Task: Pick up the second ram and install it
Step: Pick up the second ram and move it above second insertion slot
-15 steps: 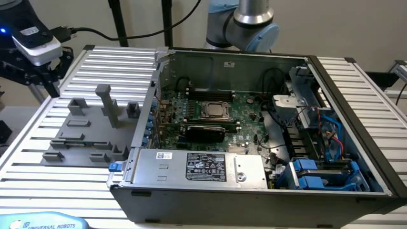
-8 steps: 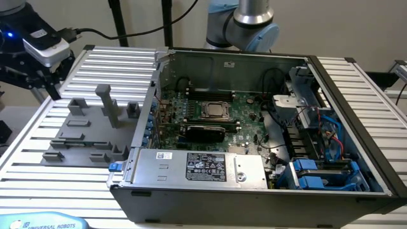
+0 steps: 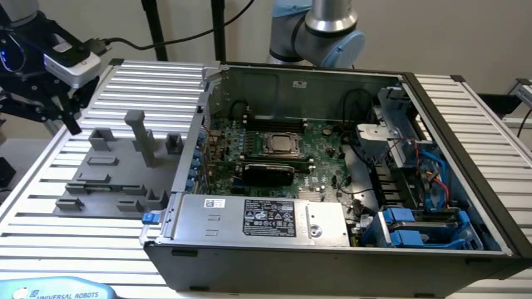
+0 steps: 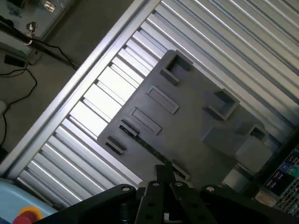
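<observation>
The second ram [image 4: 150, 148] stands on edge in a slot of the grey plastic plate [image 4: 196, 126], seen in the wrist view as a thin, dark green strip between two clips. The closed, empty gripper [image 4: 163, 176] hangs near one end. In the exterior view the gripper [image 3: 70, 119] hovers above the ribbed metal table [image 3: 50, 249].

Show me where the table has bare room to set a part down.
Bare slats of the table lie between the grey fixture plate and the near edge, beside the computer case. More run beyond the plate and along the case at the exterior view's right. Crowded: the plate's blocks and the case's inside, full of boards and cables.
</observation>
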You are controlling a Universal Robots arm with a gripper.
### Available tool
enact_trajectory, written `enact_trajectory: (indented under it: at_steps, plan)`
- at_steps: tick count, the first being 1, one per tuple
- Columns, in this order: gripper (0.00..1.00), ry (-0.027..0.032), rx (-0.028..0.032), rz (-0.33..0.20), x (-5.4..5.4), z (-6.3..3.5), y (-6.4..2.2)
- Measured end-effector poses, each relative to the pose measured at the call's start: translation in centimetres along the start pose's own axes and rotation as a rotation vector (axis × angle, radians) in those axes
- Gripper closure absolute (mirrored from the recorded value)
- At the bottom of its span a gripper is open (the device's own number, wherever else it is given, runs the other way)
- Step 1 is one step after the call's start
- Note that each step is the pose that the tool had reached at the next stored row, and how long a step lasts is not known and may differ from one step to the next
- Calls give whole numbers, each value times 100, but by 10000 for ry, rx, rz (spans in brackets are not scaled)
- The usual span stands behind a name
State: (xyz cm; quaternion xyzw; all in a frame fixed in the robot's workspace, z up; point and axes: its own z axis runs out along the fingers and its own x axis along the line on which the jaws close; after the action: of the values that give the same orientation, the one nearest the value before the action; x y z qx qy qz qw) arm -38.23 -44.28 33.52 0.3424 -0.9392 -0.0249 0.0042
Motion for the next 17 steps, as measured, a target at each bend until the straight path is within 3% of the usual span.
enact_trajectory:
  at_steps: [17]
  plan:
    - [89, 154, -29, -3093, 1, 160, -9]
